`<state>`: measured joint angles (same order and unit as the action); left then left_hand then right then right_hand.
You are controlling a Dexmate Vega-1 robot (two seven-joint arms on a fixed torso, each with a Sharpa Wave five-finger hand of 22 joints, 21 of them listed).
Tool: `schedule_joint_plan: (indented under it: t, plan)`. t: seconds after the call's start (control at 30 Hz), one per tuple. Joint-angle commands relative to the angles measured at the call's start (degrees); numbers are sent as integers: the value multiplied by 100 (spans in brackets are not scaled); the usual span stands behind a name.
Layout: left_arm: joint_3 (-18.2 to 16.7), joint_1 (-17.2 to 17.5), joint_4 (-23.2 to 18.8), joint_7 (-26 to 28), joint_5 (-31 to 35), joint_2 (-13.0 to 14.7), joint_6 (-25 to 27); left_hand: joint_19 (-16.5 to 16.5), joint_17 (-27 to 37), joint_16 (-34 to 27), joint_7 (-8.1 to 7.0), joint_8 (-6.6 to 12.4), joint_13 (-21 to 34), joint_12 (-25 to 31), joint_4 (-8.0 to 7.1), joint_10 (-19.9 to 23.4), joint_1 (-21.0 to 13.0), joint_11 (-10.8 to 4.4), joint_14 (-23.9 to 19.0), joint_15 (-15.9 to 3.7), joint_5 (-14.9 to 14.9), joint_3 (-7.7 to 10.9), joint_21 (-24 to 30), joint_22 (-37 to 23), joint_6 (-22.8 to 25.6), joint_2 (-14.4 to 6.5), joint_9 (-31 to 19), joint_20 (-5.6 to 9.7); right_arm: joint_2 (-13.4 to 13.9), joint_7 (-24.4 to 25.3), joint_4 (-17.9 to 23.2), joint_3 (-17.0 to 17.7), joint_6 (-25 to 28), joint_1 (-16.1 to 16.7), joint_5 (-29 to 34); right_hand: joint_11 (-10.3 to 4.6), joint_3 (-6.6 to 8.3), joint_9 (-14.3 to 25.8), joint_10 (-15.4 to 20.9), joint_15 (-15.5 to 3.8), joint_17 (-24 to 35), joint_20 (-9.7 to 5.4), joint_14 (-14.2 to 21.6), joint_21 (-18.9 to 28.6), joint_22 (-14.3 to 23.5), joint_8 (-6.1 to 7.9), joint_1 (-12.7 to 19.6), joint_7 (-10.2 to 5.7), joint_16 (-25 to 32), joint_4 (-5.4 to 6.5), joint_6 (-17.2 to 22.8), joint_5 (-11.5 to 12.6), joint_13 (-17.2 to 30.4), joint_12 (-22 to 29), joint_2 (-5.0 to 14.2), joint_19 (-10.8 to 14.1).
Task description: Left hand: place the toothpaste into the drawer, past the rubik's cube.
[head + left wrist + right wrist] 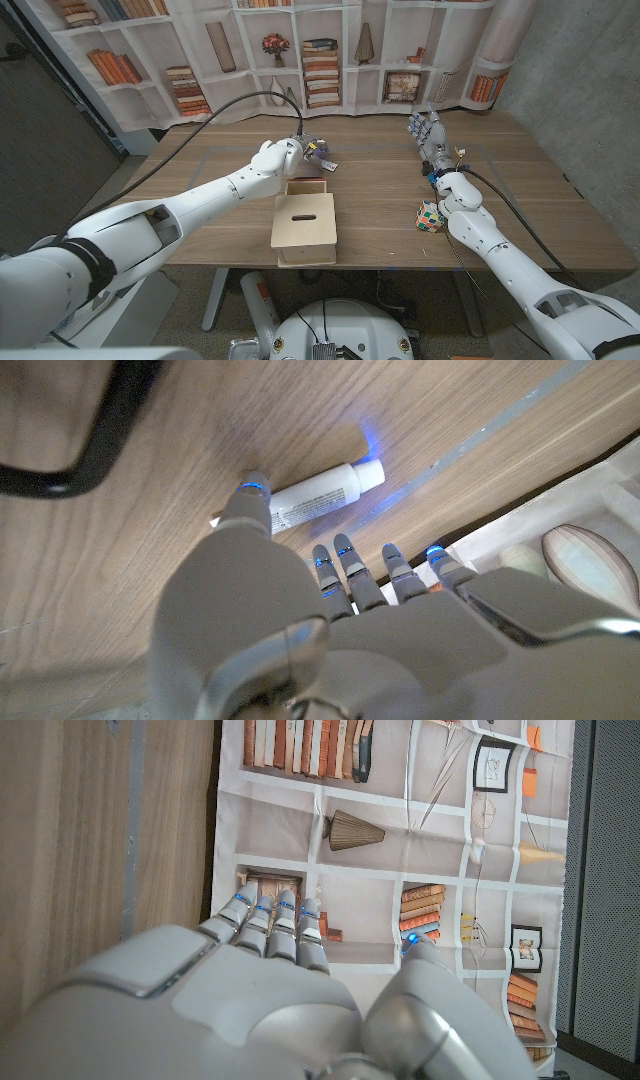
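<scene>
Behind the light plywood drawer box [305,228], toward the far side of the wooden tabletop [380,150], I am hovering my left hand [283,157] over the white toothpaste tube with its white cap [318,495]. Through the left wrist camera the tube is lying flat on the wood, directly beyond my fingertips [343,550], its long axis running crosswise to the line of my fingers, with the cap end pointing toward the printed backdrop's edge. My thumb tip [252,492] is sitting close against the tube's flat crimped end, though I cannot tell whether it is actually touching. The left hand is holding nothing; its fingers are loosely spread and reaching forward. From the head camera the fingers are covering most of the tube, so I am trusting the wrist picture for placement.

My right hand [428,133] is waiting well apart, raised above the tabletop's right side, fingers extended and close together, gripping nothing. The multicoloured rubik's cube [430,216] is sitting beside my right forearm, nearer the front edge.

I am judging that the left hand is much the nearer, and that the grasp needs my fingers and thumb closing across the tube's narrow width.
</scene>
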<state>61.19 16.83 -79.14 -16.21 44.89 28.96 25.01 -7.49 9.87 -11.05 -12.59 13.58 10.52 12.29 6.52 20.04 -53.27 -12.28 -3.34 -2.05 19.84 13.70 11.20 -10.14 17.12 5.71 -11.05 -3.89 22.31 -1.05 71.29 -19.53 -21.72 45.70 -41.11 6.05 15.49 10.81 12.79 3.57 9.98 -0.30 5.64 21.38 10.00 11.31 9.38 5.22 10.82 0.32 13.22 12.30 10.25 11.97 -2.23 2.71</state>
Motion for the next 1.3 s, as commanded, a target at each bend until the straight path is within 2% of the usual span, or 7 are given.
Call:
schedule_joint_plan:
  t: [0.03,0.27,0.67,0.87,1.3]
  plan:
    - [54,1,97,28,-112,-31,17,-28,16,3,-6,1,23,-14,-3,101,-57,-7,-50,-513,-21,-36,28,-18,78,-6,-23,-2,-36,-19,-71,-27,33,-47,5,13,1,7,50,13,34,14,40,-23,12,-1,6,-6,0,-28,35,-17,27,11,41,23]
    - [54,22,97,74,-155,-18,54,16,11,-37,-2,101,35,51,-22,515,-148,-6,-289,-645,-18,-99,33,-17,492,-94,-36,57,-64,-50,-132,-47,40,-91,5,15,-3,8,52,17,34,13,35,-40,13,-2,3,-2,-4,-31,36,-20,28,11,44,28]
    - [126,-22,311,167,-248,-145,0,87,10,-35,-7,191,35,66,-21,925,-278,-14,-487,-731,-25,-163,40,-13,936,-173,-34,144,-105,-80,-238,-51,29,-123,-14,24,-10,8,57,13,35,18,38,-70,13,-1,-2,-4,-3,-34,41,-25,28,12,50,29]
    - [192,-76,408,144,-263,-205,29,126,13,-31,-8,284,37,78,-35,1352,-388,-17,-671,-793,-52,-214,31,-9,1397,-278,-27,203,-114,-93,-275,-40,13,-123,-28,14,-12,8,58,14,34,20,40,-84,14,-3,-2,-8,-4,-38,39,-26,28,12,54,34]
    - [224,-57,358,228,-312,-205,95,198,19,-41,-11,344,34,59,-45,1729,-483,-20,-901,-866,-90,-274,34,-6,1804,-354,-15,267,-140,-170,-381,-37,2,-171,-61,14,-21,9,55,24,35,29,41,-120,15,-4,-7,-5,-5,-44,40,-30,29,10,59,39]
